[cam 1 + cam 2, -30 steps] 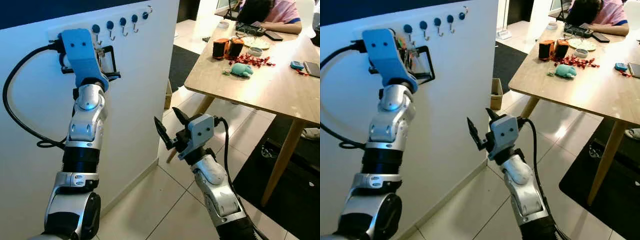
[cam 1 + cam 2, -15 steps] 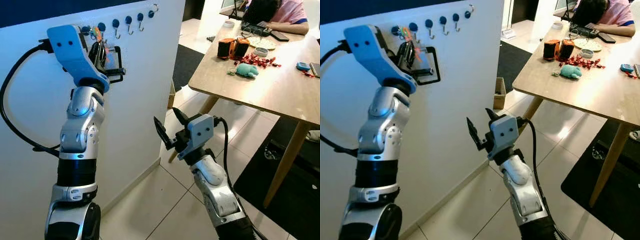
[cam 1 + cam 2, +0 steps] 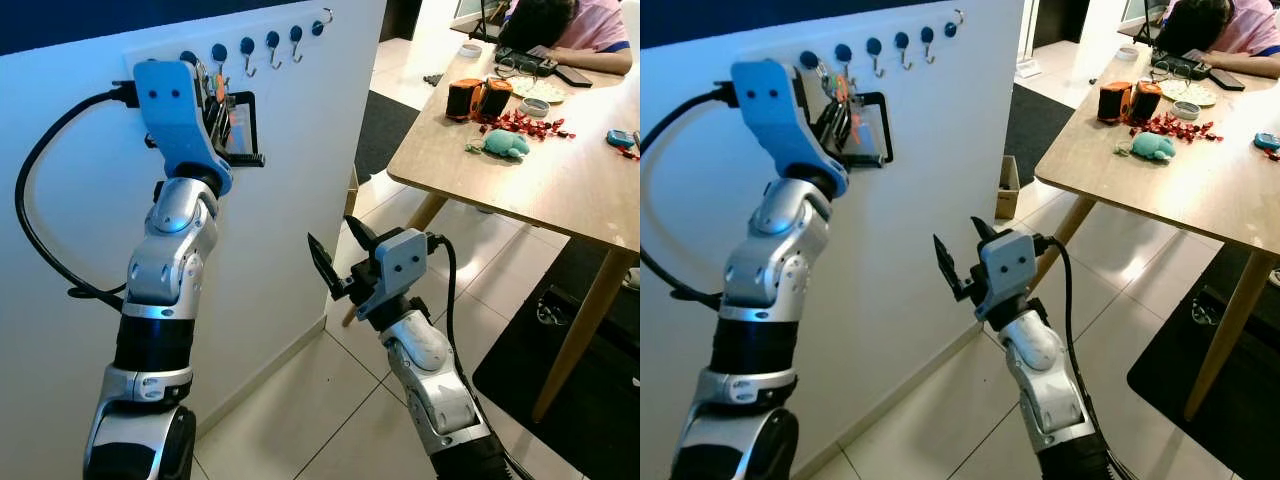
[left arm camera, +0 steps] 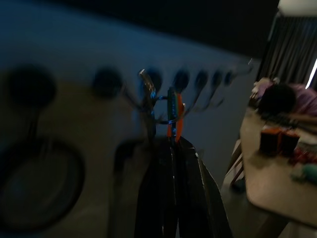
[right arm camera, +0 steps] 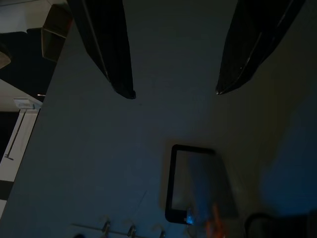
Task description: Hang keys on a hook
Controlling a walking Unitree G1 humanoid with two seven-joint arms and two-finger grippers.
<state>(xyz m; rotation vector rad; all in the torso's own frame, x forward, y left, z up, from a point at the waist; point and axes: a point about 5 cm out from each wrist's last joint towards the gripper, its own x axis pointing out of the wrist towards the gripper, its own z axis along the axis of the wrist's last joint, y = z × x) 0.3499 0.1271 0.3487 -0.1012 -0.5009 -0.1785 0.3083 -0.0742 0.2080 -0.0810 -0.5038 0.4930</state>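
A row of blue-knobbed metal hooks (image 3: 272,42) runs along the top of the white wall. My left gripper (image 3: 215,88) is raised against the wall just under the hooks at the left end of the row. It is shut on a bunch of keys (image 3: 841,92) with an orange tag (image 4: 178,116). In the left wrist view the blue key ring (image 4: 162,106) sits right at one hook (image 4: 146,82); whether it hangs over it cannot be told. My right gripper (image 3: 335,255) floats low beside the wall, open, holding nothing.
A black-framed panel (image 3: 248,125) is fixed to the wall beside the left gripper. To the right stands a wooden table (image 3: 560,190) with two cans (image 3: 476,98) and a teal toy (image 3: 505,144); a person (image 3: 560,20) sits at its far end. A dark mat (image 3: 575,350) lies under it.
The left gripper has moved mostly sideways with the keys, at about the same height below the hook row. The whole view has shifted slightly. The right arm has held its place.
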